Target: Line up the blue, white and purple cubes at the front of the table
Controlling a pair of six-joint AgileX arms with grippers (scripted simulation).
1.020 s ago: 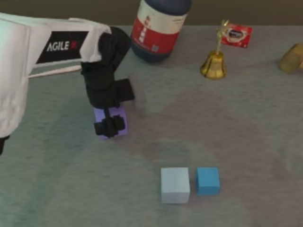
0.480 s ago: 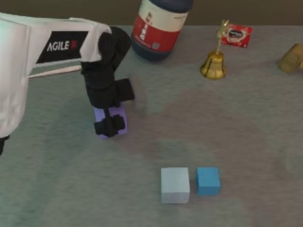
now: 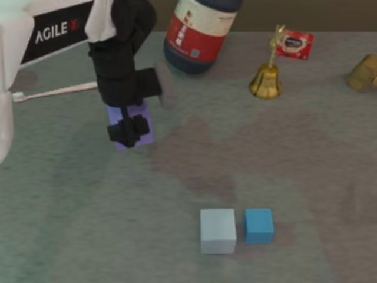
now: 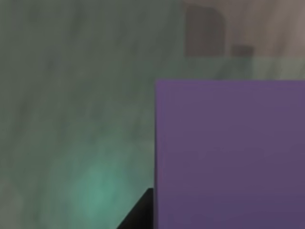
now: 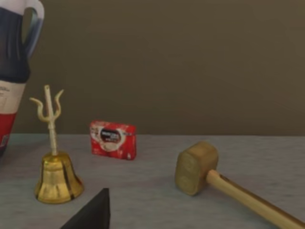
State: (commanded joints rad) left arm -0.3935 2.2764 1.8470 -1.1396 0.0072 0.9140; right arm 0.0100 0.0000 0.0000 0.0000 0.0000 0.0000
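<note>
A: Changed since a second ago?
B: Left hand (image 3: 126,131) clamped on purple cube (image 3: 141,121), now lifted off the table (image 3: 70,206) at rear left. White cube (image 3: 218,230) and blue cube (image 3: 258,225) already paired at front.
A: Meaning?
B: Carry forward, set beside white. Right hand unseen from above.

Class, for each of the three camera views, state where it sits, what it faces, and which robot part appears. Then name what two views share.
Top view: above the table, looking down; shows the left arm and left pincer on the purple cube.
Left wrist view: on the left wrist, close to the purple cube; a dark pincer tip shows.
Right wrist view: low, facing bell, red packet, mallet; a dark pincer tip shows.
Shared: the bell appears in top and right wrist views.
</note>
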